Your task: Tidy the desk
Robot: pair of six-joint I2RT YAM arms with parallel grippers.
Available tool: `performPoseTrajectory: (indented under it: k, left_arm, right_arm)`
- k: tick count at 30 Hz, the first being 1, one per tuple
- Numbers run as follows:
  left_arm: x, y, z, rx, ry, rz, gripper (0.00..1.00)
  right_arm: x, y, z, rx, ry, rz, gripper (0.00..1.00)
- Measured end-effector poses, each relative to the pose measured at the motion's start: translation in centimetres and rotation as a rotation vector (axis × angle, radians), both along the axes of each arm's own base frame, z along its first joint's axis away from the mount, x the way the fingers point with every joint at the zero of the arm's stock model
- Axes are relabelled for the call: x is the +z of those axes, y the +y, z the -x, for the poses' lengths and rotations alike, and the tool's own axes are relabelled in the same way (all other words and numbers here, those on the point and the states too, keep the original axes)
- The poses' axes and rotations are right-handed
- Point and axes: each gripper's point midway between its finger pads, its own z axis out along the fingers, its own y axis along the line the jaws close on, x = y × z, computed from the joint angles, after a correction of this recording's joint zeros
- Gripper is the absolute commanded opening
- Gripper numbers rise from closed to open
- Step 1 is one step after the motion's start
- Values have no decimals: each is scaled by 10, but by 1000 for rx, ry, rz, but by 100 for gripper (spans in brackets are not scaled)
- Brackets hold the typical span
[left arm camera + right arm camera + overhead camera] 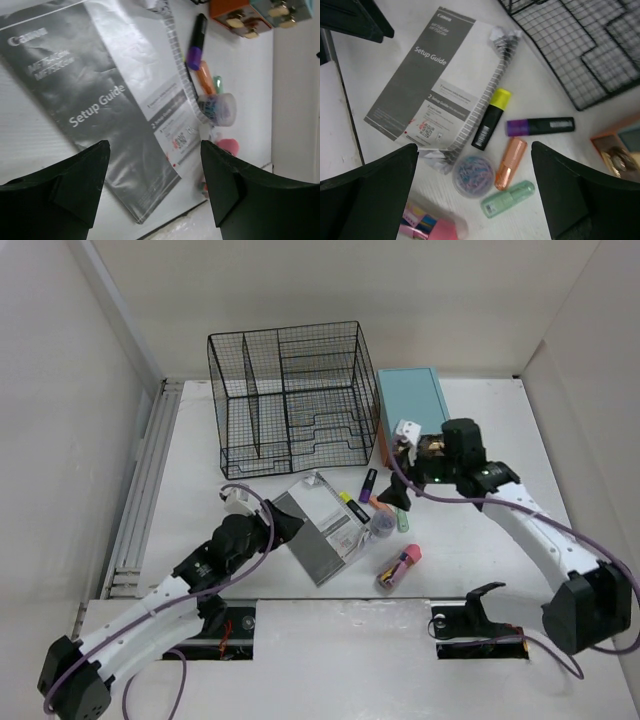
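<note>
Left pincer (154, 152) released above setup guide (100, 110); right pincer (474, 150) released, showing yellow highlighter (491, 119) unseen from left wrist.

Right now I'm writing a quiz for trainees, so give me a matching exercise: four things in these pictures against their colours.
Things:
1. desk
2. wire rack
3. drawer box
4. setup guide

Colours:
A. teal
B. grey with white lettering
C. plain white
D. black

Pairs: 1-C, 2-D, 3-A, 4-B
</note>
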Motion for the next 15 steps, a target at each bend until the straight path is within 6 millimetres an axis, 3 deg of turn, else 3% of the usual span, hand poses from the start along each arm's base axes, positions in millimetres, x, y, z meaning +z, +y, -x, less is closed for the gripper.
performPoseTrajectory:
  k: [7, 11, 15]
  left_arm:
    - [-33, 7, -8, 103, 98, -36, 69]
    - [-45, 7, -9, 122, 133, -60, 69]
    - [-45, 4, -7, 124, 137, -53, 69]
  right_arm:
    - [-59, 61, 4, 107, 75, 97, 99]
    - [-88, 77, -10, 81, 121, 145, 99]
    - [-105, 89, -32, 30, 144, 166, 99]
